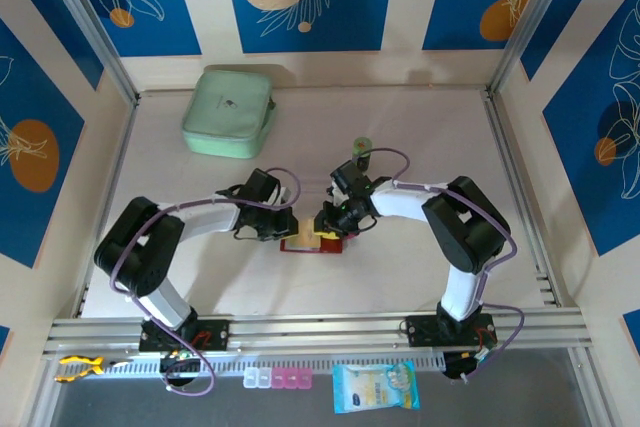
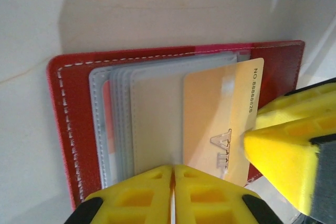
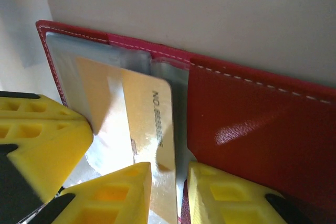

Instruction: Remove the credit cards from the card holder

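The wallet (image 1: 298, 245) lies open at the centre of the table (image 1: 400, 147), with a mint case (image 1: 228, 112) at its 11 o'clock. The left gripper (image 2: 172, 192) sits at the wallet's 9 o'clock, its jaws clenched tip to tip over the edge of the grey sleeves (image 2: 118, 119). Whether they pinch a sleeve I cannot tell. The right gripper (image 3: 169, 174) reaches from the wallet's 1 o'clock and has its jaws still open around the end of 1 orange card (image 3: 157, 124). The card is partly out of its sleeve and lies beside the wallet's red inner flap.
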`<state>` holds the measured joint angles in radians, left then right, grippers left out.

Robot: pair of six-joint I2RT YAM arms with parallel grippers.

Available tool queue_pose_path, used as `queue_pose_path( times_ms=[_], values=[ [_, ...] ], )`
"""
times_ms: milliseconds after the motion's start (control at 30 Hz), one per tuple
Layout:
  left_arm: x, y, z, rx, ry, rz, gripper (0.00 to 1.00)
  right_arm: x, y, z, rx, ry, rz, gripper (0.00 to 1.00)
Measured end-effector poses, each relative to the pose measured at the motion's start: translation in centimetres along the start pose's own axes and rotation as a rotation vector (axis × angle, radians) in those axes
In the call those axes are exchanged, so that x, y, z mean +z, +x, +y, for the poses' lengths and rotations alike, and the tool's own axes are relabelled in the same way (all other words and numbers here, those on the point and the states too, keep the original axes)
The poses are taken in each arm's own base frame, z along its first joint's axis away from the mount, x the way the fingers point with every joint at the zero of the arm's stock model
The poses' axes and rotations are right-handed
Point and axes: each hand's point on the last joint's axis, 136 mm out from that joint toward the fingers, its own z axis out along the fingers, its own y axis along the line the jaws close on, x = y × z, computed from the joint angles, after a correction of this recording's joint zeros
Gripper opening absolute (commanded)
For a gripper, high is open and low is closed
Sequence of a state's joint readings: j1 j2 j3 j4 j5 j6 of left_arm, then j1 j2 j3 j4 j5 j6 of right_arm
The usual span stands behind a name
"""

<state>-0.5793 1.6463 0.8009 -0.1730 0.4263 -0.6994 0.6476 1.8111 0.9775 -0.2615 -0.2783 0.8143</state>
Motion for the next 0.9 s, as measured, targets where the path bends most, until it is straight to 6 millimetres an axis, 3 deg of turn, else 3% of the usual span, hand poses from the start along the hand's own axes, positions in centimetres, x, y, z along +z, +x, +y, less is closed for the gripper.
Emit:
queue_pose_path(
  times_ms=[333, 633, 900],
  values=[
    [0.0, 0.0, 0.0, 0.002, 0.001, 0.000, 0.10, 0.4, 0.2, 0.5, 0.006, -0.072, 0.014, 0.18],
    [-0.1, -0.1, 0.1, 0.002, -0.004, -0.008, 0.09, -0.5, 0.1, 1.1, -0.016, -0.099, -0.006, 0.03],
    [-0.3, -0.1, 0.4, -0.001, -0.026, -0.018, 0.10, -1.1, 0.0, 0.9, -0.029, -0.090, -0.016, 0.02]
  ],
)
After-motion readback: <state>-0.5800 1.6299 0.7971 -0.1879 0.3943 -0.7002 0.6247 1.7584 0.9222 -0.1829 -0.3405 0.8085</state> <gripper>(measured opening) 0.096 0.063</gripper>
